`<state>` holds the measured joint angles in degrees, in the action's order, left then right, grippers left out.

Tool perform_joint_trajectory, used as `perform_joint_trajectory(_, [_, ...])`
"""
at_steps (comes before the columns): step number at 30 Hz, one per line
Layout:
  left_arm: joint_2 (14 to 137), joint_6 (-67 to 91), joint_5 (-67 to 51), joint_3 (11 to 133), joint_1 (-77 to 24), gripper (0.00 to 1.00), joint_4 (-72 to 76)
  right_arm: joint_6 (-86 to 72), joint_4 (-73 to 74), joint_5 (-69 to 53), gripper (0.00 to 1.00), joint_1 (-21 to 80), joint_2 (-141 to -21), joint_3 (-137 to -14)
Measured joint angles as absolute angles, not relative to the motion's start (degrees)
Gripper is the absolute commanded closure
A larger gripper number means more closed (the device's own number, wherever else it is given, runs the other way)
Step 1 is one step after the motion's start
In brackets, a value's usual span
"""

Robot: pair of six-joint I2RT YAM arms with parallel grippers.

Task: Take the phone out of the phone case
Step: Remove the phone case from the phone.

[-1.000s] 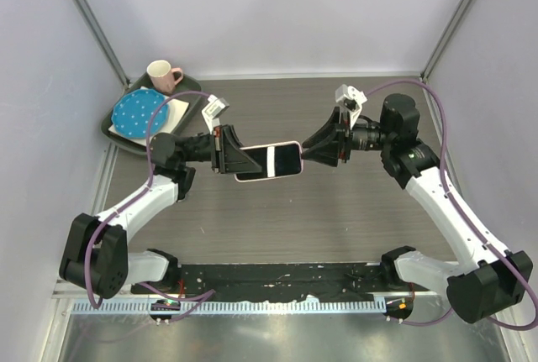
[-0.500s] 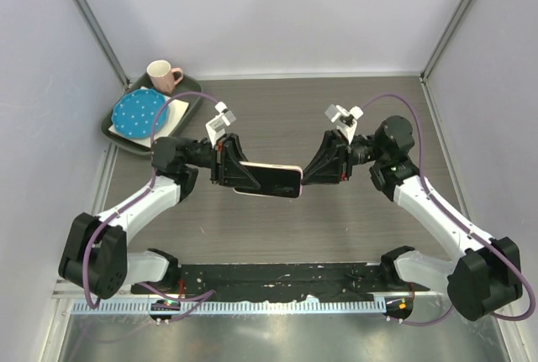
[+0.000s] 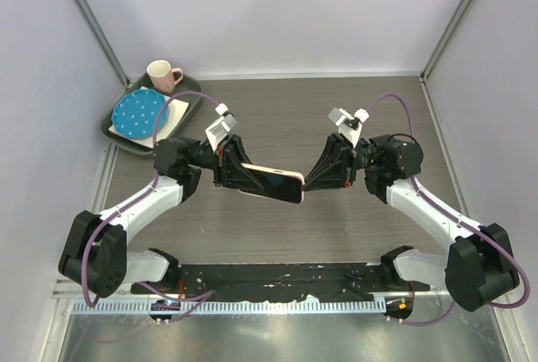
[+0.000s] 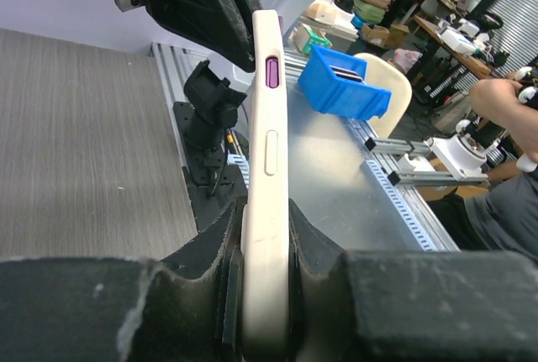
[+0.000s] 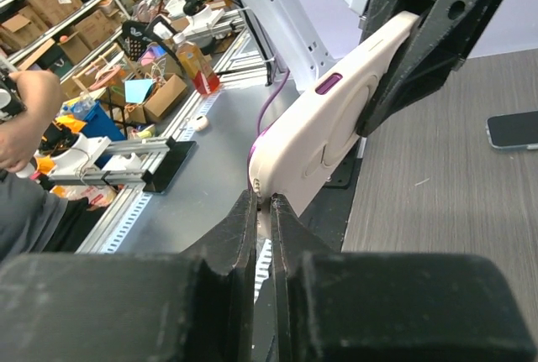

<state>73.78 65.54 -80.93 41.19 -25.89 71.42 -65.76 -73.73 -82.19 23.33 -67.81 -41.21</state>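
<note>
The case (image 3: 277,171) has tipped more on edge, right end lower.
We hold it in the air over the bench (image 3: 336,118), phone (image 3: 267,184) still inside. Our left fingers (image 3: 229,170) are shut tight on one end; our right fingers (image 3: 324,169) pinch the other end, nearly closed. A tray (image 3: 118,129) with a cup (image 3: 161,75) sits far left.

Cream phone case (image 4: 266,169), purple side button, phone (image 3: 273,184) inside, dark screen; tilted edge-on, aloft mid-workspace.
</note>
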Motion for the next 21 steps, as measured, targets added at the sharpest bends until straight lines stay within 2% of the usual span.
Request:
perform_joint_trajectory(12, [73.78,65.56,-84.99,42.02,-28.18,1.0,72.71,-68.36,-76.53,-84.99,0.99,28.77,-67.18,-41.12])
perform_joint_trajectory(21, [73.78,65.73,-86.43,42.09,-28.8,1.0,72.69,-67.88,-76.51,-86.56,0.97,30.37,-67.44,-41.39])
